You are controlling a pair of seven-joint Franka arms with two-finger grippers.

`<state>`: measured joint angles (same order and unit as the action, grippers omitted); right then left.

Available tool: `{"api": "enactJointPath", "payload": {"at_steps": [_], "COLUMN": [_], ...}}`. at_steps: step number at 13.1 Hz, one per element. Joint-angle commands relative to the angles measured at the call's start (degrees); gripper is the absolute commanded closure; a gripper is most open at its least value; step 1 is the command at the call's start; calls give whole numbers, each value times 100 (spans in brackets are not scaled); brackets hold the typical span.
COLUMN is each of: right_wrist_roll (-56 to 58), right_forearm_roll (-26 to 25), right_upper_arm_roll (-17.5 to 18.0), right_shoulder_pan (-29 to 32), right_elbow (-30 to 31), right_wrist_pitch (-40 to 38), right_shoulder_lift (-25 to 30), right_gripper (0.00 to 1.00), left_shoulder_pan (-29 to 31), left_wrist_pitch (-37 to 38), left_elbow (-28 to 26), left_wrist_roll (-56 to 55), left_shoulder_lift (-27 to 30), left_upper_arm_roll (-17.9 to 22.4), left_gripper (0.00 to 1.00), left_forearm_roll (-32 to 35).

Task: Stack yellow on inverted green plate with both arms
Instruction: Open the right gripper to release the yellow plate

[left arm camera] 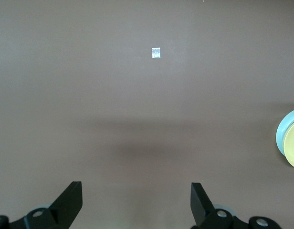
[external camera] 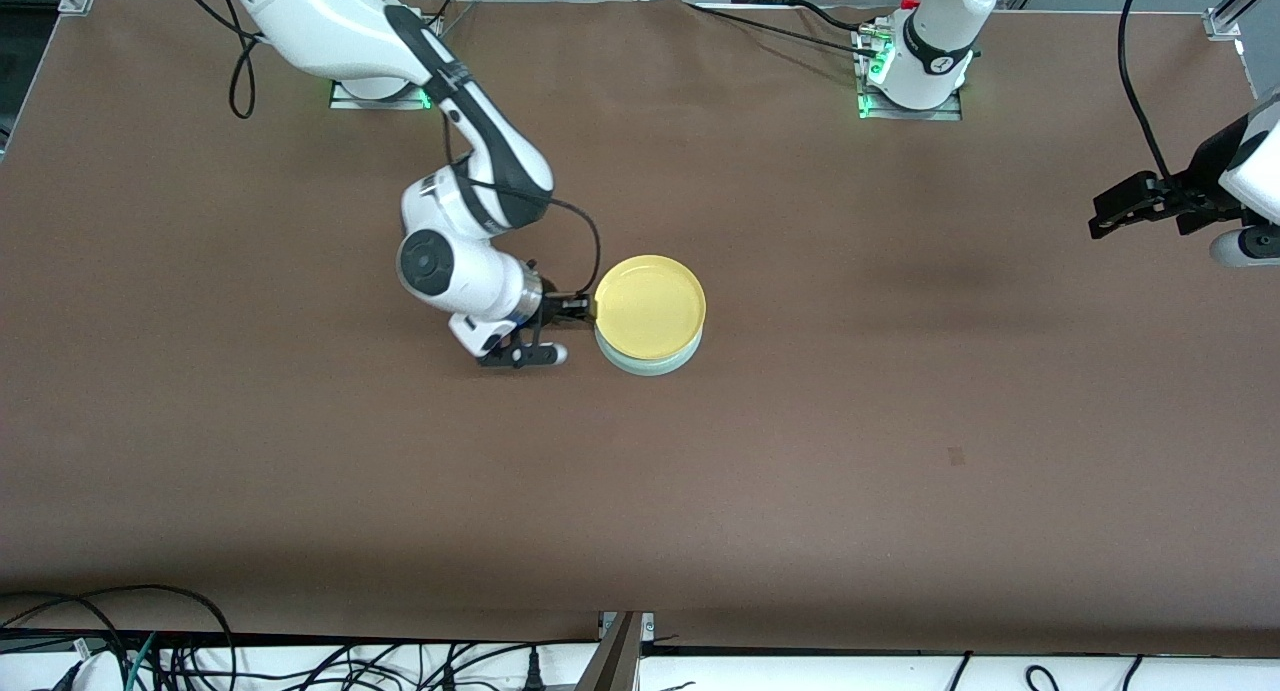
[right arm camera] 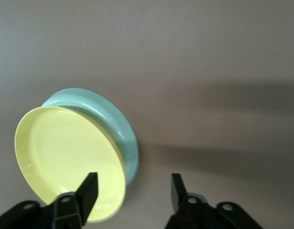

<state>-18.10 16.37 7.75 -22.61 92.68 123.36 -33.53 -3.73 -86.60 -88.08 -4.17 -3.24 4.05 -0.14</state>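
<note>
Yellow plate [external camera: 650,305] upright atop inverted green plate [external camera: 650,361], mid-table.

A robotics lab: two white arms [external camera: 470,161] are bolted to metal base plates [external camera: 908,106] on a brown-covered table [external camera: 800,451], with aluminium framing [external camera: 1235,6] at its corners and loose cables [external camera: 200,651] along its edge.

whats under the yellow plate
The yellow plate sits on the green plate, whose rim shows nearer the front camera. The green plate's middle is covered, so it cannot be seen.
</note>
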Motion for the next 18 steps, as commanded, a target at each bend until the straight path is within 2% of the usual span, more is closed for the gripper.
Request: {"api": "enactJointPath", "payload": {"at_steps": [1, 3, 5, 8, 11, 16, 18], "right_wrist_roll": [52, 367, 1016, 1668, 1705, 1688, 1696], "right_forearm_roll": [-921, -1363, -1312, -1303, -1303, -1539, -1741], "right_upper_arm_roll": [-282, -484, -861, -1108, -1135, -1109, -1091], "right_shoulder_pan": [29, 46, 160, 660, 1178, 1522, 1558], "right_elbow": [-1276, -1480, -1508, -1525, -1613, -1543, -1525], "right_wrist_pitch": [-1767, -2280, -2684, -3282, -4107, -4286, -4277], "right_shoulder_lift": [14, 118, 355, 803, 1295, 2349, 2552], "right_gripper": [0, 0, 0, 0, 0, 0, 0], "left_shoulder_pan": [-5, -5, -5, -5, -14, -14, -14], "left_wrist_pitch": [47, 38, 38, 38, 38, 38, 38], "left_elbow": [177, 186, 186, 186, 195, 203, 203], "left_wrist_roll": [30, 30, 30, 39, 30, 21, 30], "left_shoulder_lift": [-116, -116, -133, -134, -125, -125, -125], "left_upper_arm_roll": [-9, -9, -9, -9, -53, -106, -106], "left_gripper": [0, 0, 0, 0, 0, 0, 0], "left_forearm_roll": [40, 40, 49, 58, 40, 32, 32]}}
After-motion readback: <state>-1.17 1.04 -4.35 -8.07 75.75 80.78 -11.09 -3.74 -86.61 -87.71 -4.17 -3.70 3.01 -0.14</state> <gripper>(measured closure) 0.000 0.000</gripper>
